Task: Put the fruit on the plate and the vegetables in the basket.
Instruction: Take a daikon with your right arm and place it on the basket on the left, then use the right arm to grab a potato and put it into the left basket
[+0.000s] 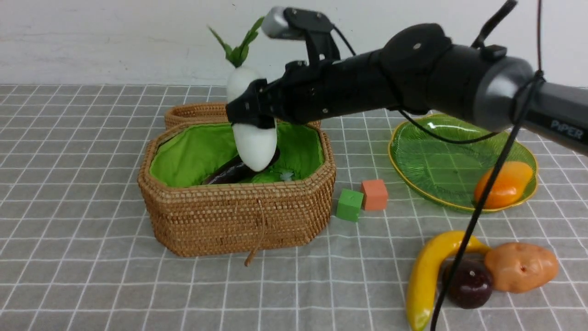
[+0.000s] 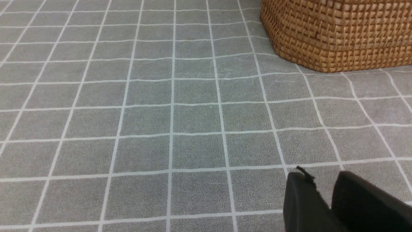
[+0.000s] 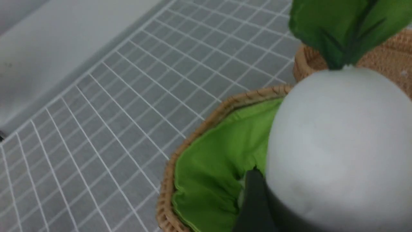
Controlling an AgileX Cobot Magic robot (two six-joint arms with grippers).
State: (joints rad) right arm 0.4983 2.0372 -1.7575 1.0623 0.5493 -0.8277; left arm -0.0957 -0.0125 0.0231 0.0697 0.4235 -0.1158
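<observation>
One white radish with green leaves [image 1: 255, 147] hangs leaves-up over the tan wicker basket [image 1: 239, 216], clamped in the right gripper [image 1: 250, 112]. The glossy orange-yellow mango [image 1: 510, 181] lies on the green glass plate [image 1: 427, 156]. Whether the left gripper [image 2: 322, 188] is closed, I cannot tell.

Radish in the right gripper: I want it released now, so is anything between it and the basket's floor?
The eggplant lies in the basket just under the tip of the radish, which would land on it. Nothing else visible blocks the drop.
</observation>
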